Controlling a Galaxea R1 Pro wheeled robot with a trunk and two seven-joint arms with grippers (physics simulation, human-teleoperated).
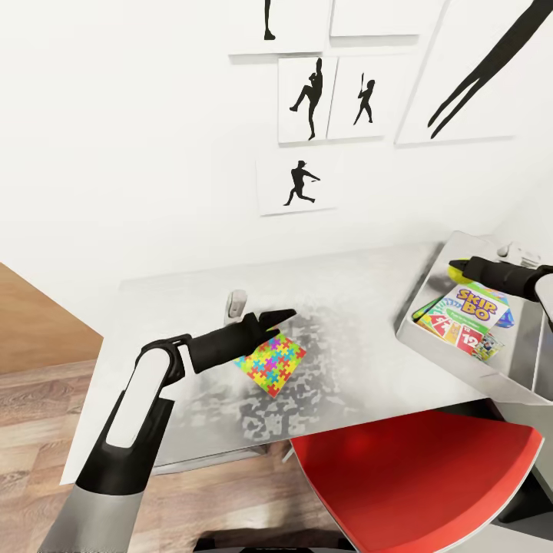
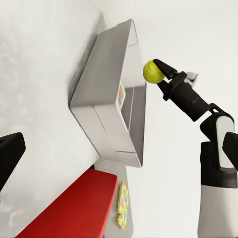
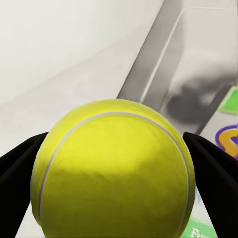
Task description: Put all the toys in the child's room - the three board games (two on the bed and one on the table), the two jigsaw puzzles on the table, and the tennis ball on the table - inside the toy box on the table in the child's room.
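My right gripper (image 1: pixel 461 269) is shut on the yellow-green tennis ball (image 1: pixel 455 268), holding it above the light grey toy box (image 1: pixel 421 301) at the right end of the table (image 1: pixel 361 307). In the right wrist view the tennis ball (image 3: pixel 114 168) sits between the dark fingers (image 3: pixel 15 173). A Skip-Bo board game (image 1: pixel 470 311) lies inside the box. Near the table's front lies a multicoloured jigsaw puzzle (image 1: pixel 273 362). Just above its far corner my left gripper (image 1: pixel 283 319) hovers open and empty. The left wrist view shows the toy box (image 2: pixel 106 99) and tennis ball (image 2: pixel 152 72) from the side.
A red chair (image 1: pixel 415 476) stands against the table's front edge, below the toy box. A small grey-white object (image 1: pixel 236 303) sits on the table just behind my left gripper. The white wall behind carries black silhouette pictures (image 1: pixel 307 96). Wood floor (image 1: pixel 31 415) lies to the left.
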